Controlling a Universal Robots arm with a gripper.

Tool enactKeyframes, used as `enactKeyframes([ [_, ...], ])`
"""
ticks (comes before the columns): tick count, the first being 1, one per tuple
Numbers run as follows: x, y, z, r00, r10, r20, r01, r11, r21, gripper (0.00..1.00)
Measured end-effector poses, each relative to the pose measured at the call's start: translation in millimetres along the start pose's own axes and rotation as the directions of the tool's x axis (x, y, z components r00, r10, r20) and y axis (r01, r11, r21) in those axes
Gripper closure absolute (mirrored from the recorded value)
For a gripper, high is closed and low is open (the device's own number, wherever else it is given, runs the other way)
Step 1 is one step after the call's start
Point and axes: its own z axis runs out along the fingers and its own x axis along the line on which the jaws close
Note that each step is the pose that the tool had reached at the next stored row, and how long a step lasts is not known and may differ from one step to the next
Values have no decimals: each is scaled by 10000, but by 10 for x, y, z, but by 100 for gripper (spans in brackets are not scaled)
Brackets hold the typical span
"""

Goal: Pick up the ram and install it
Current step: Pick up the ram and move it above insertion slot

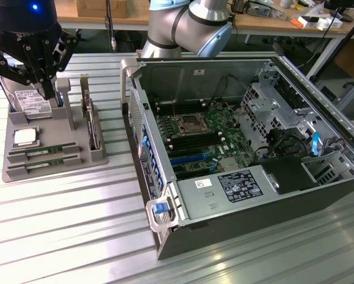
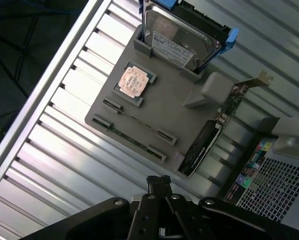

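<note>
The bench is a silver metal surface of long parallel ribs. 2 things stand directly on it: a gray parts tray toward the exterior view's left, and an open computer case near it on the right, open side up. A narrow strip of bare ribs separates them.

The tray sat on the table at the exterior view's left, the case at its right. On the tray, the drive stood at the far end beyond my gripper, the CPU before it, a ram nearest the front.
</note>
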Motion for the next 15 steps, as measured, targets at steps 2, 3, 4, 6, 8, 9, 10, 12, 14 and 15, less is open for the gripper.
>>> enactKeyframes([
  [2, 0, 0, 0, 9997, -236, -11, 236, 9997, -4, 89],
  [3, 0, 0, 0, 9995, -321, -16, 321, 9995, -5, 89],
  [4, 0, 0, 0, 9991, -428, -21, 428, 9991, -6, 89],
  [6, 0, 0, 0, 9986, -527, -26, 527, 9986, -9, 89],
  [8, 0, 0, 0, 9966, -824, -39, 824, 9966, -16, 89],
  [9, 0, 0, 0, 9957, -921, -44, 921, 9958, -18, 89],
  [10, 0, 0, 0, 9951, -986, -46, 986, 9951, -20, 89],
  [12, 0, 0, 0, 9934, -1147, -53, 1147, 9934, -25, 89],
  [14, 0, 0, 0, 9894, -1452, -66, 1451, 9894, -34, 89],
  [15, 0, 0, 0, 9881, -1537, -70, 1537, 9881, -36, 89],
])
